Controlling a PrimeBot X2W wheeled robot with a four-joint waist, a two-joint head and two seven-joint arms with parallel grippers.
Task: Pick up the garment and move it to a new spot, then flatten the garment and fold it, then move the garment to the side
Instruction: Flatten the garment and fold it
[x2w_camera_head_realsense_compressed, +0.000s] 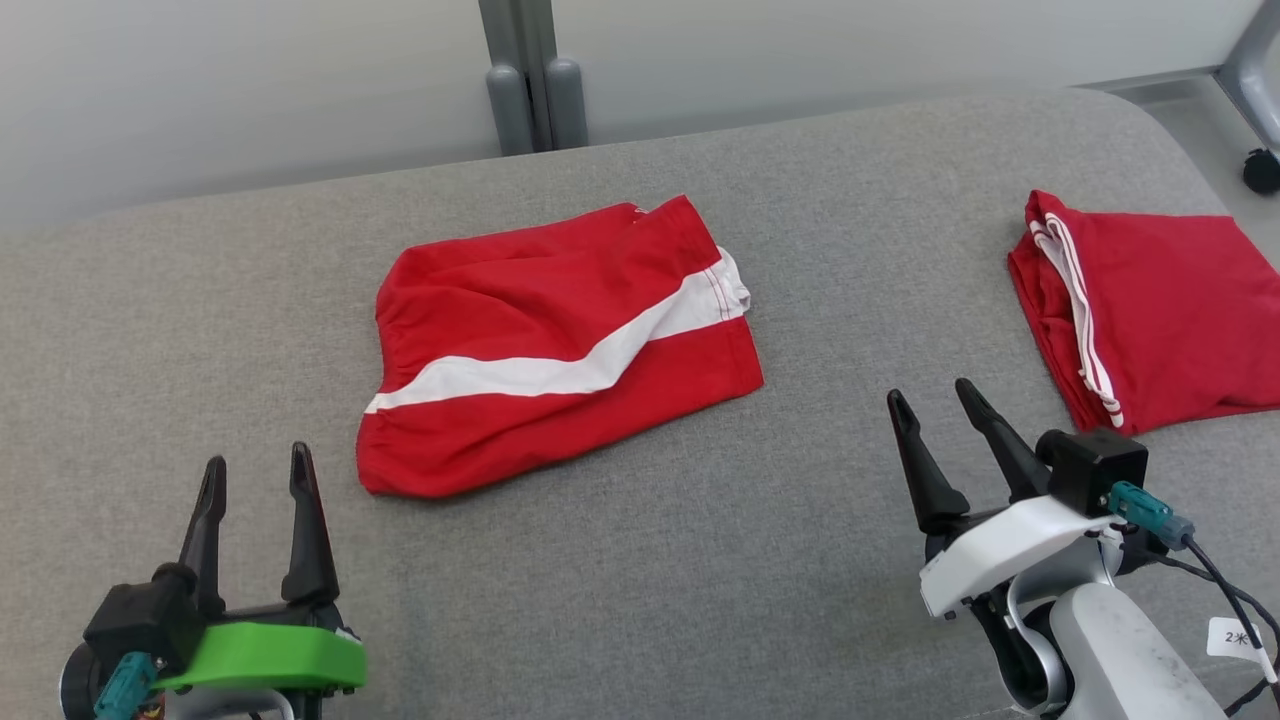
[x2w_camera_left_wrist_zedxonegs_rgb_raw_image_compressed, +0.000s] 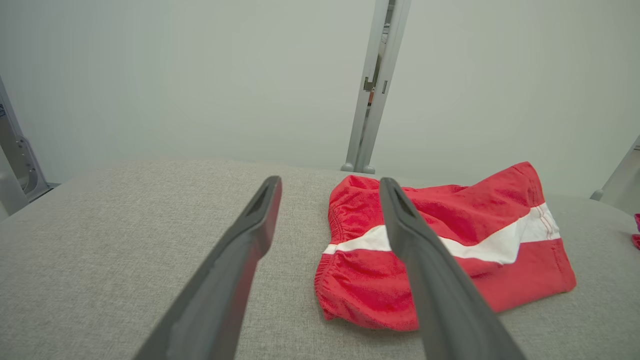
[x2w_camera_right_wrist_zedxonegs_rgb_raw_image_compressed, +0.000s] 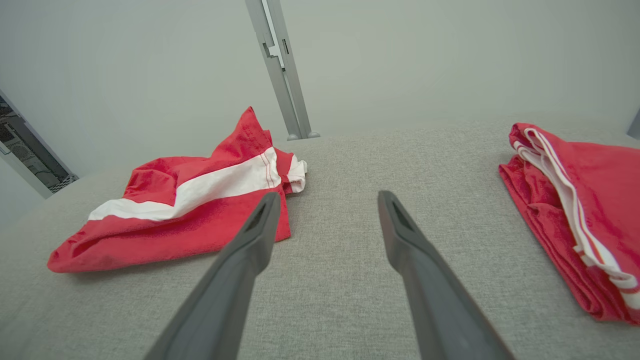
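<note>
Lying centrally on the bench (x2w_camera_head_realsense_compressed: 180, 330), the garment (x2w_camera_head_realsense_compressed: 560, 350) sits ahead of and between the left pincer (x2w_camera_head_realsense_compressed: 257, 456) and right pincer (x2w_camera_head_realsense_compressed: 929, 390), both spread apart, empty.

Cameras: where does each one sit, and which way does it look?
Head view: on the head, looking down at the grey surface; left gripper lower left, right gripper lower right.
Left wrist view: on that wrist, looking along its fingers at the shorts.
Right wrist view: on that wrist, fingers aimed between shorts and folded garment.
Shared: all see the shorts.
</note>
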